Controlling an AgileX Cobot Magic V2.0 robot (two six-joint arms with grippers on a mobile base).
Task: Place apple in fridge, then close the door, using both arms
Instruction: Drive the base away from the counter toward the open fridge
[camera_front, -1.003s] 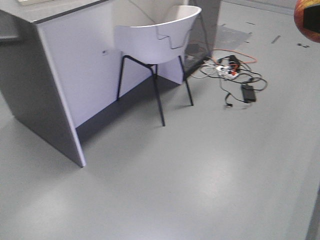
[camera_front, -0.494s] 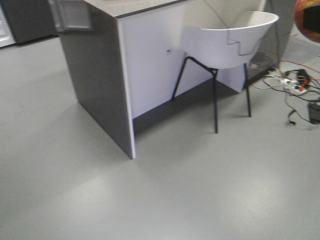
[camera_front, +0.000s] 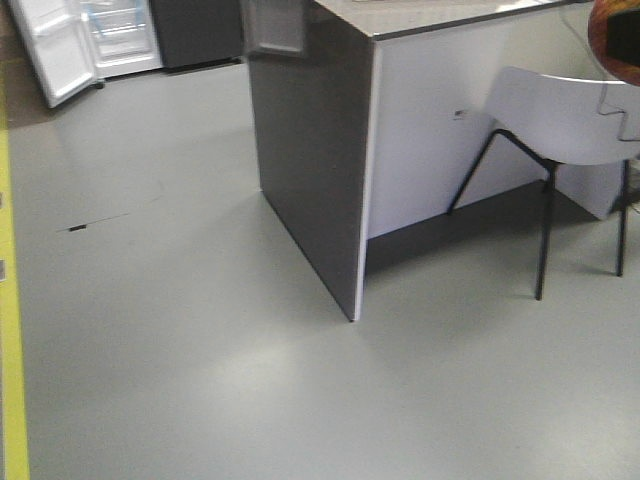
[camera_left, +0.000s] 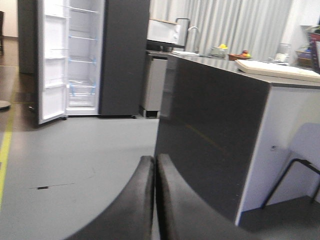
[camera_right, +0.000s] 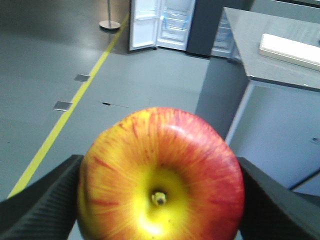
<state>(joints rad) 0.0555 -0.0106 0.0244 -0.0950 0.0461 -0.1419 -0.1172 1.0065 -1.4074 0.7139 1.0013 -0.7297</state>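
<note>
In the right wrist view a glossy red and yellow apple (camera_right: 160, 175) fills the lower middle, stem end toward the camera. My right gripper (camera_right: 159, 200) is shut on it, with black ribbed fingers (camera_right: 40, 207) pressing both its sides. The apple (camera_front: 612, 40) also shows at the top right edge of the front view. Far across the floor stands the dark grey fridge (camera_left: 125, 55), its white shelves bare to view and its door (camera_left: 52, 60) swung wide open. My left gripper (camera_left: 153, 160) is shut on nothing, well short of the fridge.
A counter island with a dark end panel (camera_front: 310, 150) stands close on the right, a white chair (camera_front: 570, 115) tucked beside it. A yellow floor line (camera_front: 10, 300) runs along the left. Grey floor lies between me and the fridge (camera_front: 120, 35). A white board (camera_right: 290, 47) lies on the counter.
The front view has swung left: the counter and chair slid to the right, the floor cables left the frame, and the open fridge came into view at the top left. The apple stays held.
</note>
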